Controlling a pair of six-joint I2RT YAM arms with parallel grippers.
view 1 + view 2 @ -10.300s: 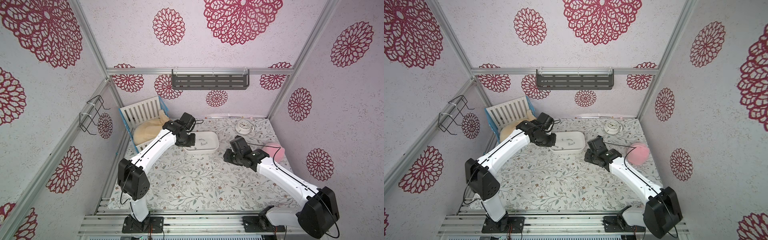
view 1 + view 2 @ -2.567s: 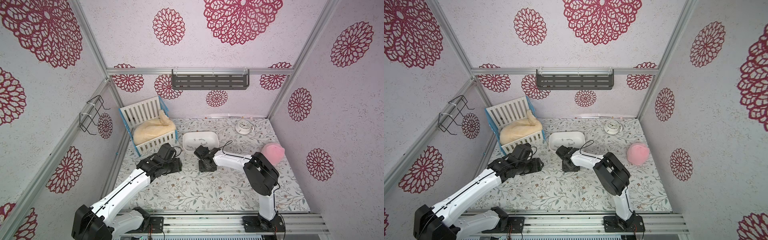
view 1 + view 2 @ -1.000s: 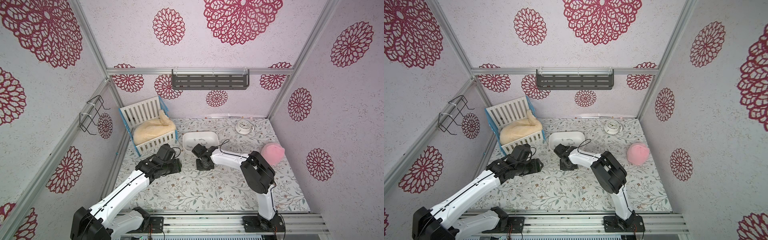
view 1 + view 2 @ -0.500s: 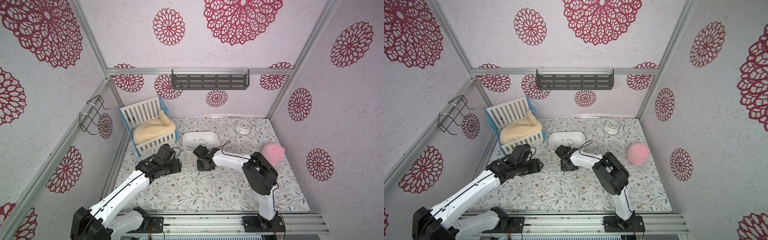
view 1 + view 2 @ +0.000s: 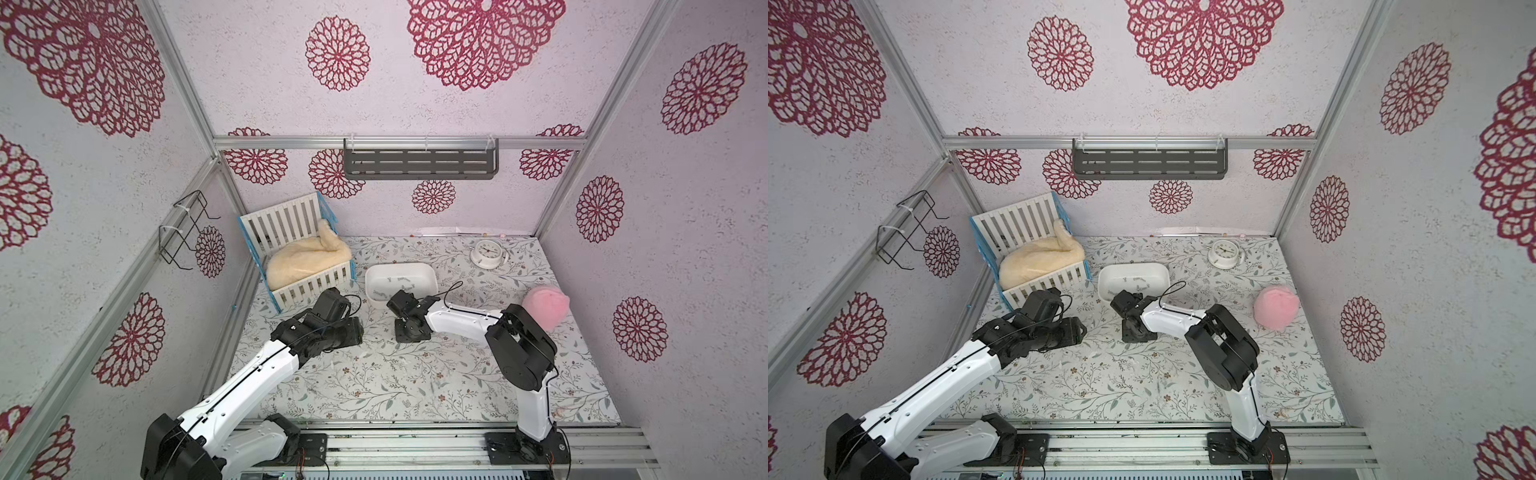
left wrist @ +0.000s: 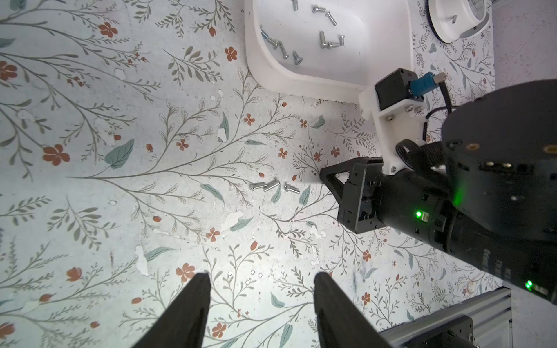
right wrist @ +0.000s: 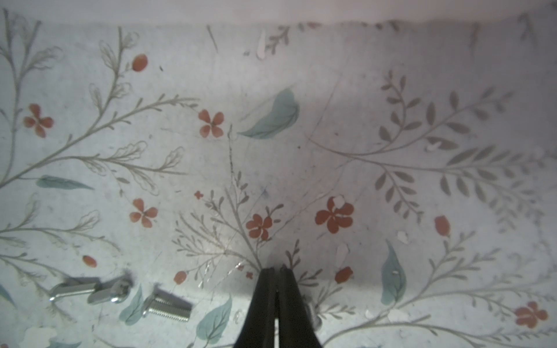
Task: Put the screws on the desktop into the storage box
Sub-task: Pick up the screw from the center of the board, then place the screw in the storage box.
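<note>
Three small silver screws (image 6: 271,185) lie close together on the leaf-printed desktop (image 5: 415,382); the right wrist view shows the same screws (image 7: 110,290). My right gripper (image 7: 276,268) points down with its tips on the desktop beside them. It is shut, and no screw shows between the tips. In both top views this gripper (image 5: 409,330) stands just in front of the white storage box (image 5: 432,276), which holds several screws (image 6: 280,45). My left gripper (image 6: 262,275) hovers open and empty to the left of the screws.
A white slatted crib with a cream fluffy cloth (image 5: 303,257) stands at the back left. A white clock (image 5: 486,253) sits at the back right and a pink fluffy ball (image 5: 544,307) at the right. A grey shelf (image 5: 419,164) hangs on the back wall.
My right gripper's jaws have closed fully over the last second, with the arm shifting only slightly. The left arm has stayed put.
</note>
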